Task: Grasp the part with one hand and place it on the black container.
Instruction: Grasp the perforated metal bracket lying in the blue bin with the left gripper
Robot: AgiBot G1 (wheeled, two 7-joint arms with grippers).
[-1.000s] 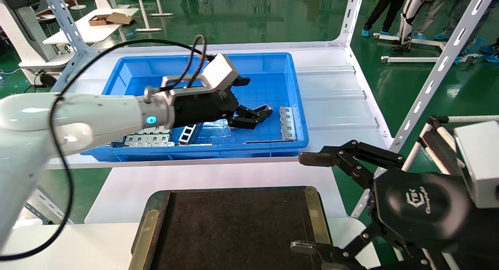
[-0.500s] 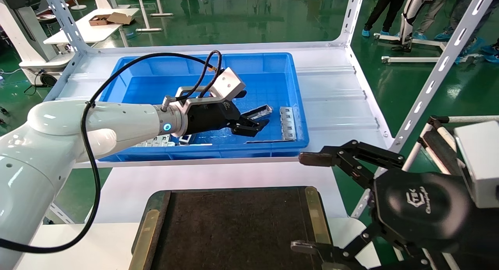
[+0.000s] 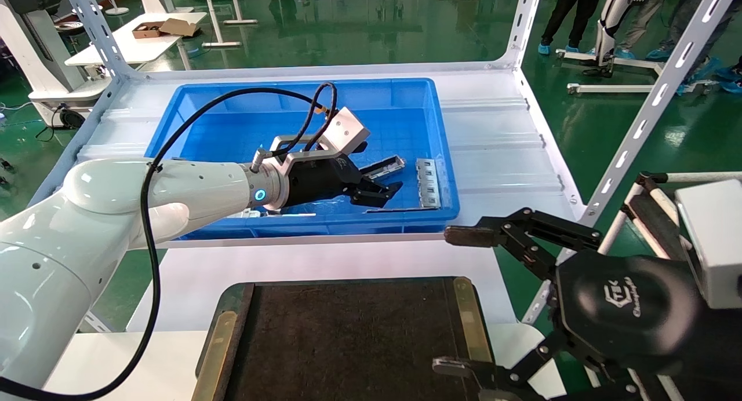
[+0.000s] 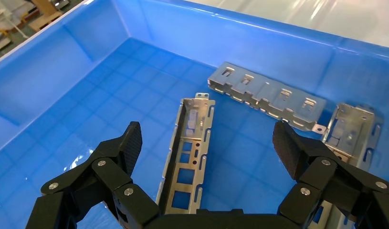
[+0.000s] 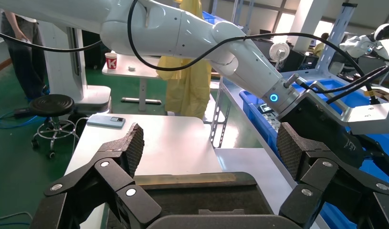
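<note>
The part (image 3: 382, 168) is a narrow grey metal trough lying on the floor of the blue bin (image 3: 232, 105). My left gripper (image 3: 379, 191) is open and empty, low in the bin just in front of the part. In the left wrist view the part (image 4: 190, 152) lies between the spread fingers (image 4: 130, 143), nearer one of them and not touched; the gripper (image 4: 207, 140) hangs above it. The black container (image 3: 348, 337) sits at the table's front, with brass strips on two edges. My right gripper (image 3: 455, 301) is open and parked at its right; it also shows in the right wrist view (image 5: 209, 143) above the container (image 5: 206, 195).
A slotted grey plate (image 3: 428, 183) lies at the bin's right wall, also in the left wrist view (image 4: 266, 98), with another bracket (image 4: 352, 129) beside it. White rack uprights (image 3: 637, 123) stand to the right. People stand on the green floor behind.
My left arm has swung toward the bin's front and lowered. The gripper has dropped back from over the part, which now shows beyond it. The right arm has not moved.
</note>
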